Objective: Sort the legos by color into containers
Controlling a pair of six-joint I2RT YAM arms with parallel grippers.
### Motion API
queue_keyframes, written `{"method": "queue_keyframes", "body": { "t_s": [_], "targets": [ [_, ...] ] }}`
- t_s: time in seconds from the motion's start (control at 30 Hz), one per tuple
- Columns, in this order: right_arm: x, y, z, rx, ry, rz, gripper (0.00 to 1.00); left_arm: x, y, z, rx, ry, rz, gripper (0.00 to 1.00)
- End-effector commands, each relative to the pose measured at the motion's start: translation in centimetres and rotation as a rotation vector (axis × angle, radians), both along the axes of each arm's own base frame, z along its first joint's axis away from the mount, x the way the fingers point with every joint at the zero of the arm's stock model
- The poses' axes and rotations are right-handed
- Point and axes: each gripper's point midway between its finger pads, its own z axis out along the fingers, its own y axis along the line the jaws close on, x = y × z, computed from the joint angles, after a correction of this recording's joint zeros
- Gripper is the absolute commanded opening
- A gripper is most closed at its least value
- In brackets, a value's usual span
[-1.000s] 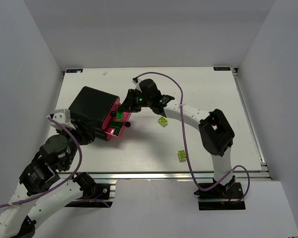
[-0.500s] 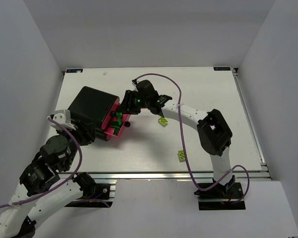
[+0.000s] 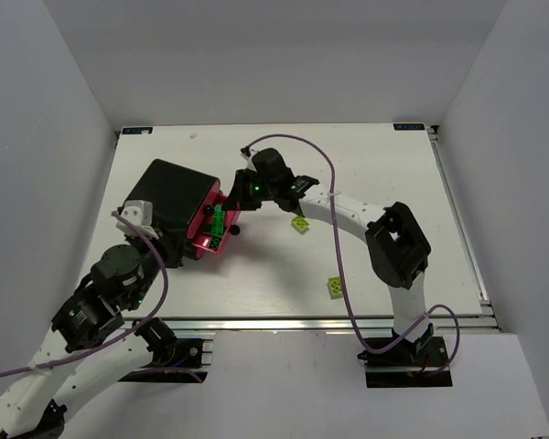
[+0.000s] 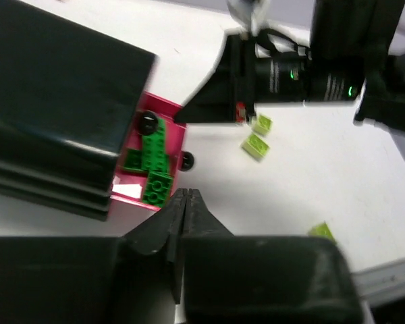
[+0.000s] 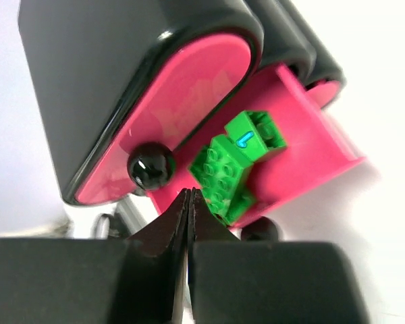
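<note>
The black cabinet lies at the table's left, with one magenta-pink drawer pulled out. Several dark green legos lie in that drawer. The drawer above it is pushed in, its round knob showing. My right gripper is shut and empty, tips at the open drawer's front edge. My left gripper is also shut and empty, just short of the drawer's near corner. Lime legos lie on the table to the right.
The right arm arches over the table's middle toward the cabinet. The left arm comes in from the near left. An aluminium rail runs along the near edge. White walls close in the back and both sides.
Both grippers have shut. A green lego at my right gripper's tips now lies in the open drawer. The left arm has shifted forward and right toward the cabinet.
</note>
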Motion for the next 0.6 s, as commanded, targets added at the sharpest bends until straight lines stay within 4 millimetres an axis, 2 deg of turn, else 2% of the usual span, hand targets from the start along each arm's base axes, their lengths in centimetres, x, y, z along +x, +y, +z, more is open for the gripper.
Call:
{"method": "queue_keyframes", "body": {
  "t_s": [0.0, 0.03, 0.07, 0.1, 0.13, 0.17, 0.2, 0.23, 0.27, 0.3, 0.37, 0.4, 0.43, 0.5, 0.53, 0.57],
  "targets": [
    [1.3, -2.3, 6.4, 0.014, -0.315, 0.086, 0.00, 0.5, -5.0, -1.2, 0.002, 0.023, -0.200, 0.09],
    [2.0, -3.8, 8.4, 0.016, -0.391, 0.088, 0.00, 0.6, -6.0, -1.6, 0.002, 0.032, -0.238, 0.09],
    [1.7, -4.9, 7.9, -0.007, -0.424, 0.111, 0.00, 1.1, -7.3, -3.2, 0.024, 0.068, -0.270, 0.09],
    [1.9, -6.2, 8.0, -0.030, -0.502, 0.138, 0.00, 1.1, -8.8, -3.0, 0.006, 0.060, -0.330, 0.10],
    [2.6, -8.6, 10.8, 0.001, -0.574, 0.095, 0.00, 1.3, -9.5, -3.4, 0.009, 0.064, -0.353, 0.18],
    [2.1, -10.1, 9.1, -0.008, -0.562, 0.093, 0.00, 1.8, -10.3, -3.9, 0.007, 0.065, -0.368, 0.21],
    [0.6, -11.4, 11.6, 0.053, -0.606, 0.115, 0.00, 2.2, -11.3, -5.2, 0.030, 0.100, -0.389, 0.22],
    [2.2, -14.1, 12.0, 0.060, -0.622, 0.060, 0.00, 2.7, -11.7, -5.8, 0.041, 0.114, -0.388, 0.25],
    [1.6, -15.4, 10.9, 0.059, -0.598, 0.056, 0.00, 3.3, -12.1, -6.1, 0.048, 0.118, -0.381, 0.27],
    [1.8, -17.9, 12.6, 0.075, -0.634, 0.017, 0.00, 4.4, -12.5, -7.9, 0.088, 0.166, -0.351, 0.28],
    [0.9, -19.4, 13.0, 0.075, -0.660, 0.018, 0.00, 5.7, -12.7, -9.2, 0.122, 0.199, -0.306, 0.28],
    [0.0, -20.3, 13.4, 0.072, -0.685, 0.021, 0.00, 6.6, -13.2, -10.7, 0.163, 0.239, -0.292, 0.29],
    [0.1, -21.3, 13.3, 0.048, -0.705, 0.014, 0.00, 7.4, -13.2, -11.2, 0.183, 0.247, -0.263, 0.29],
    [-0.9, -22.5, 13.1, 0.037, -0.712, 0.014, 0.00, 8.5, -14.1, -11.8, 0.222, 0.253, -0.257, 0.29],
    [-1.1, -22.9, 13.0, 0.041, -0.709, 0.006, 0.00, 9.4, -14.2, -13.7, 0.275, 0.292, -0.229, 0.30],
    [-1.3, -23.1, 13.5, 0.057, -0.743, 0.002, 0.00, 10.0, -14.3, -14.1, 0.296, 0.301, -0.213, 0.30]
  ]
}}
